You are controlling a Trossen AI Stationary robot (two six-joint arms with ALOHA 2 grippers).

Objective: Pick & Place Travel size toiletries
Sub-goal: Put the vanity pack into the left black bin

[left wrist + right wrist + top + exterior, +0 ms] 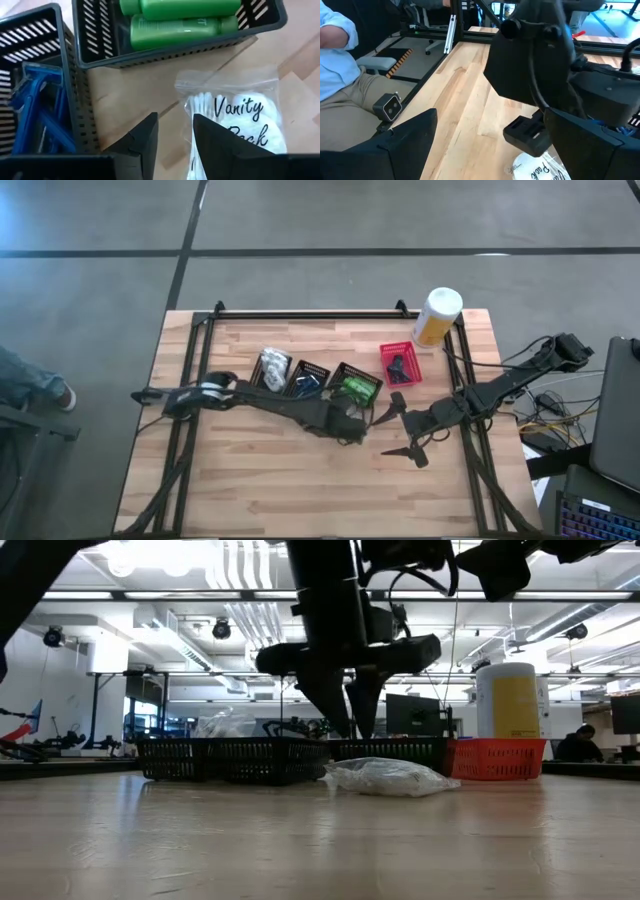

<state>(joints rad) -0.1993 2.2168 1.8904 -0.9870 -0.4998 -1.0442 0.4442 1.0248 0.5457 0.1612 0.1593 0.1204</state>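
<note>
1. Your left gripper (172, 142) hangs over the vanity pack (235, 122), the clear bag of cotton swabs and pads lying flat on the bare wood. Its two fingers stand a narrow gap apart and close on nothing: in the left wrist view one sits on the bag's edge by the swabs and the other over bare table, so it has no hold on it.

2. On the table seen from above, the bag lies at about 6 o'clock from the black basket holding green bottles (357, 387), just beside that basket's near wall and under the left wrist. In the low view the vanity pack (388, 777) rests flat in front of the row of baskets.

3. The relation to watch is the offset. The bulk of the bag lies to one side of the fingers, not between them. You would need to shift toward the printed lettering before closing.

4. Its long axis I judge to run roughly along the line of the fingers' reach, so the jaws would close across the short width.

5. Your right gripper (405, 430) waits at about 3 o'clock from the bag, near but apart, spread wide and empty. The left is plainly the nearer arm.

6. The red basket (400, 364) sits at about 1 o'clock from the bag, beside the white-and-yellow canister (437, 315).
</note>
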